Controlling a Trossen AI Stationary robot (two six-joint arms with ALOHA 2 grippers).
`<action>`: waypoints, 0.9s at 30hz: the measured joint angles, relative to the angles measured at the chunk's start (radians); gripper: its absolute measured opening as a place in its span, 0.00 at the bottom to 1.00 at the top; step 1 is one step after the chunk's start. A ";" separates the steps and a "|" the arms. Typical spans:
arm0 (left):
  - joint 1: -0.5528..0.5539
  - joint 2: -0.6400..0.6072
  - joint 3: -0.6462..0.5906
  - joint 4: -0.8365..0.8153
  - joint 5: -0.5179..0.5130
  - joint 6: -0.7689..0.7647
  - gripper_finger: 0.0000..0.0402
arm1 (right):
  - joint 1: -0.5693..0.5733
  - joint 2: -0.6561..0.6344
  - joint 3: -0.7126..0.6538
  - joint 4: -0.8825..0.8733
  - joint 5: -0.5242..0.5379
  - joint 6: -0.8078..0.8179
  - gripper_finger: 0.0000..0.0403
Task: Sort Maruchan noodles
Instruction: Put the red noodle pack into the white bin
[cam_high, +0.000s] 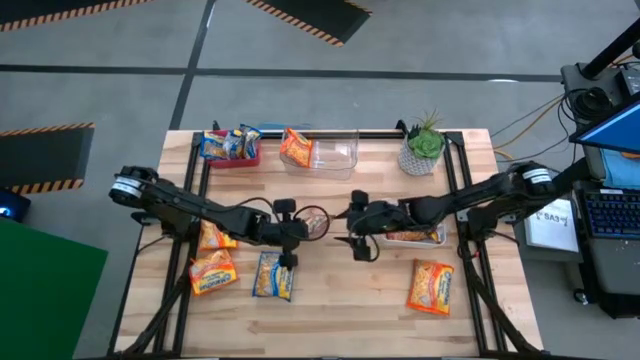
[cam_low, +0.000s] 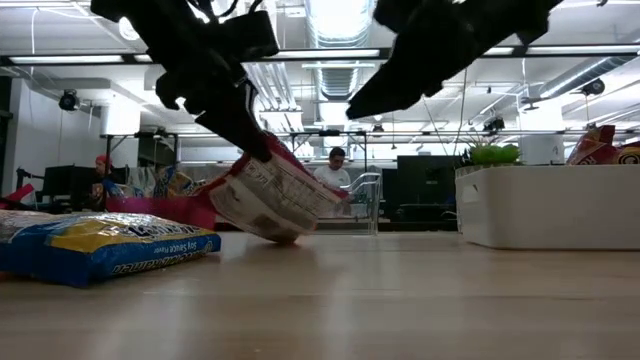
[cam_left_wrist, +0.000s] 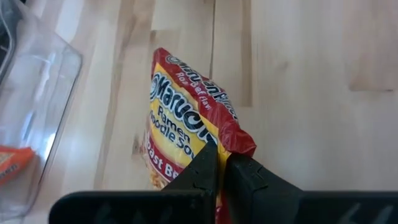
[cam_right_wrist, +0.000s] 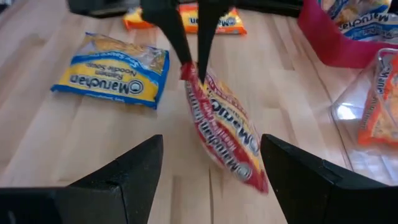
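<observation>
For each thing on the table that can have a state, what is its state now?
left gripper: shut on the red packet's edge.
red packet: hanging tilted, low end at the table.
right gripper: open, facing the red packet, holding nothing.
clear bin: upright, orange packet leaning in it.
red bin: holds blue packets.

Light: bright, ceiling strip lamps (cam_low: 330, 20) | Shadows: soft, short | Glare: clear bin (cam_left_wrist: 31, 93) | Blur: red-edged Maruchan packet (cam_right_wrist: 227, 127), near tabletop (cam_low: 400, 310)
</observation>
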 joint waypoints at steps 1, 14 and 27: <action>0.000 0.000 0.000 0.006 0.001 0.005 0.00 | 0.000 0.020 0.012 -0.003 0.000 -0.007 0.64; 0.000 0.000 -0.001 0.059 0.001 0.008 0.00 | -0.009 0.299 0.285 -0.160 0.037 -0.113 0.61; 0.000 0.000 -0.001 0.082 0.006 0.011 0.00 | -0.017 0.386 0.361 -0.229 0.105 -0.131 0.50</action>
